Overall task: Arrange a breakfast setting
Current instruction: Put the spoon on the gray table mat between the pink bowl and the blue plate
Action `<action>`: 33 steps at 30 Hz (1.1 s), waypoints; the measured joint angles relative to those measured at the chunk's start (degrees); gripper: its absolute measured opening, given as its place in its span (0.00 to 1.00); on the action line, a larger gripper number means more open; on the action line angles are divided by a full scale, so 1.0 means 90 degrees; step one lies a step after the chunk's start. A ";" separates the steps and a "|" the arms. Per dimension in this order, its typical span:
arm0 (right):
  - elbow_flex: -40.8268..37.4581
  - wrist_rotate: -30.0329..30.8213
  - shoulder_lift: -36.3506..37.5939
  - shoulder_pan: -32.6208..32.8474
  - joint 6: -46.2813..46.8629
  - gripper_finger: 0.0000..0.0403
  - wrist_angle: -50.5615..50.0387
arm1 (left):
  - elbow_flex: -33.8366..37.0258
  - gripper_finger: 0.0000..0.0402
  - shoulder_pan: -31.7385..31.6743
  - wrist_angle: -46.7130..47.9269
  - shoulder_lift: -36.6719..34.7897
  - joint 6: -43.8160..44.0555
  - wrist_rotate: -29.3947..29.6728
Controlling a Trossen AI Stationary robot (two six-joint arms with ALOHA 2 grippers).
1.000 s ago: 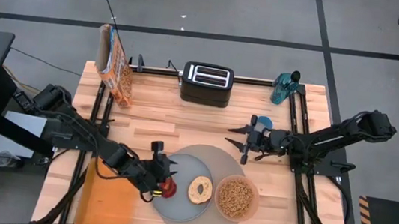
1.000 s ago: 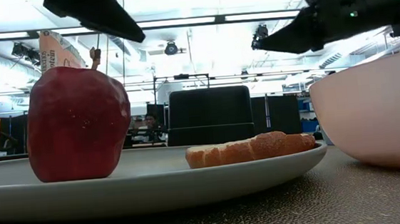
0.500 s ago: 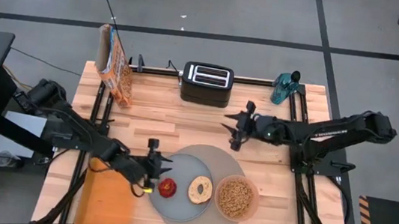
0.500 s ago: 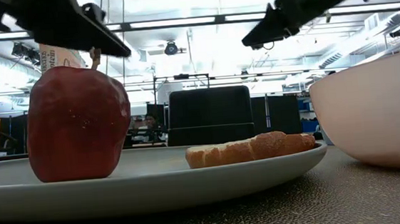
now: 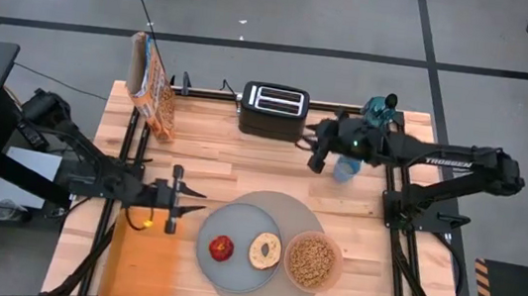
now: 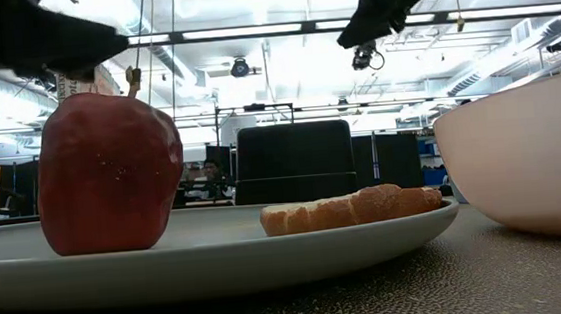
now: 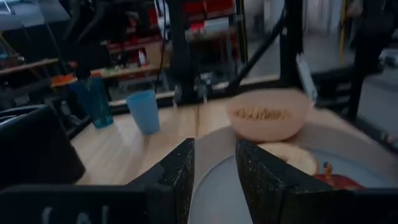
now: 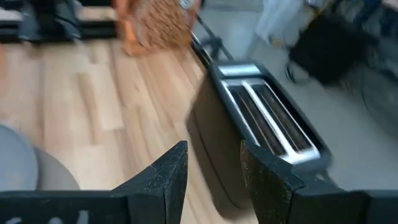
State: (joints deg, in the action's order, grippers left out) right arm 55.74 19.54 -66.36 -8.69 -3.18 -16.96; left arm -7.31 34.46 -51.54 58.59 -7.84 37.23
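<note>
Nearest the front edge: the translucent pink bowl (image 5: 311,261), filled w/ cereal, sits on the large round grey mat (image 5: 277,209), touching the right side of the smaller grey plate (image 5: 240,273). On that plate the red apple (image 5: 222,248) stands upright at left and the bagel (image 5: 265,251) lies flat just beside it, toward the bowl. No spoon shows in any view.

A bit further back, the left gripper (image 5: 174,201) hangs over the table's left side, beside the back end of the flat orange tray (image 5: 139,263), fingers apart w/ a narrow gap and nothing between them (the left wrist view shows bare space there). The plate lies to its right and slightly nearer the front, apple closest.

Far side: the right gripper (image 5: 320,156) hovers just right of the black toaster (image 5: 273,110), near a blue cup (image 5: 345,166), fingers likewise parted, holding nothing. The setting lies well apart from it, toward the front.

So the left arm is clearly nearer plate and apple; the right would, I judge, have to cross half the table for the bowl.
</note>
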 joint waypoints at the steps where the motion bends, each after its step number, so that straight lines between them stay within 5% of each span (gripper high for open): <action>1: 0.0147 -0.0013 -0.0011 -0.0109 0.0111 0.39 -0.0294 | 0.0189 0.31 0.0030 -0.0365 0.0006 0.0020 -0.0002; 6: 0.0960 0.0065 -0.0099 -0.0749 0.0778 0.39 -0.2042 | 0.0760 0.31 0.0053 -0.1546 0.0028 0.0549 0.0031; 15: 0.2065 0.0012 -0.0623 -0.2018 0.1474 0.39 -0.4244 | 0.0760 0.31 0.0060 -0.1213 0.0113 0.1176 0.0027; 33: 0.5541 0.0800 -0.3895 -0.5077 0.0298 0.41 -0.8138 | 0.0760 0.31 -0.0288 -0.0990 0.0114 0.1232 0.0063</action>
State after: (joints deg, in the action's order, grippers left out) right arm 105.61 26.74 -101.41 -54.38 -0.50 -90.20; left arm -0.47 31.87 -60.45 59.61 3.25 37.80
